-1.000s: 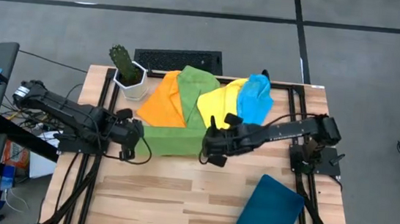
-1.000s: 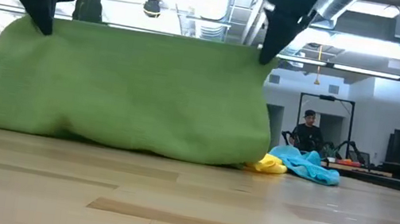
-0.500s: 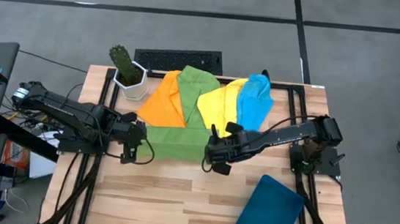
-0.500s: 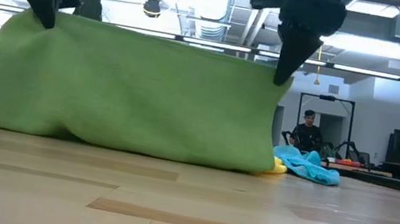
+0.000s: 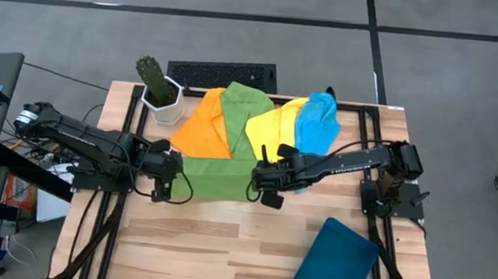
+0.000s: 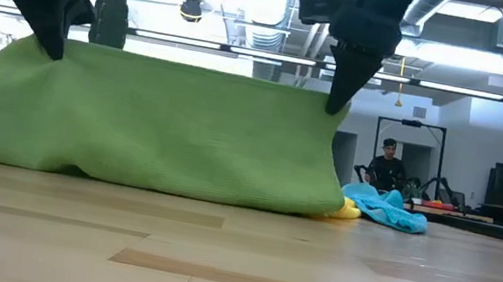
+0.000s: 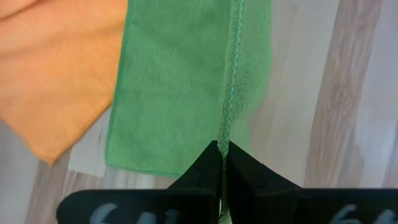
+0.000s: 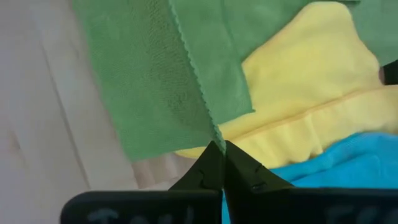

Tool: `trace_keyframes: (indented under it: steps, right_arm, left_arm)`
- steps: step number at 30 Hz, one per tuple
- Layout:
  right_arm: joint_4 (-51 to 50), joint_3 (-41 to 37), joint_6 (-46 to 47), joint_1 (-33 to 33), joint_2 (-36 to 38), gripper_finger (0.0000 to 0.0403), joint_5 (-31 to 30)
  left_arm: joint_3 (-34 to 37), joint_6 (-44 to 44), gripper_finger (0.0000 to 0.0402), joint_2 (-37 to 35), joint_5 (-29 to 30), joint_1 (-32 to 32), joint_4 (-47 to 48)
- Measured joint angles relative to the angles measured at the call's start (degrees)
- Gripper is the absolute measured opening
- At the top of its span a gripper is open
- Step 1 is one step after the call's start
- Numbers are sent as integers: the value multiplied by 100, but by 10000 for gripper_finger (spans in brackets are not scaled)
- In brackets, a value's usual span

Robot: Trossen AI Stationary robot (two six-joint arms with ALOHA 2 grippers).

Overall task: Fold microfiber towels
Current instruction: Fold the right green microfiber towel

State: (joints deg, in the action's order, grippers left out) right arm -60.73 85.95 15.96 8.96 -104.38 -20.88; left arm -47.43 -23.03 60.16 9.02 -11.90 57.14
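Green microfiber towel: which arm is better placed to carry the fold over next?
Neither alone. The left gripper and right gripper are each shut on a corner of the lifted green microfiber towel, so both should move together.

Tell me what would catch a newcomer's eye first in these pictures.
The green towel lifted off the wooden table like a curtain, its top edge pinched at one corner by the left tool and at the other by the right tool. Behind it at the table's far edge lies a bright fan of cloths: orange towel, second green towel, yellow towel and blue towel. A dark teal tray sits at the near right corner.
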Motion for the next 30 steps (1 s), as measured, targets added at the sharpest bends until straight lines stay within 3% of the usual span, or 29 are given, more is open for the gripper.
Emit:
trace_keyframes:
  steps: [8,18,30]
  right_arm:
    - [96,0,-100,-242,0,30,-2]
    - [554,-481,-144,-359,7,23,73]
    - [1035,-815,-152,-436,15,26,147]
  left_arm:
    - [8,390,0,-2,225,274,-11]
    - [8,759,0,65,22,739,-231]
    - [8,890,0,581,22,761,-262]
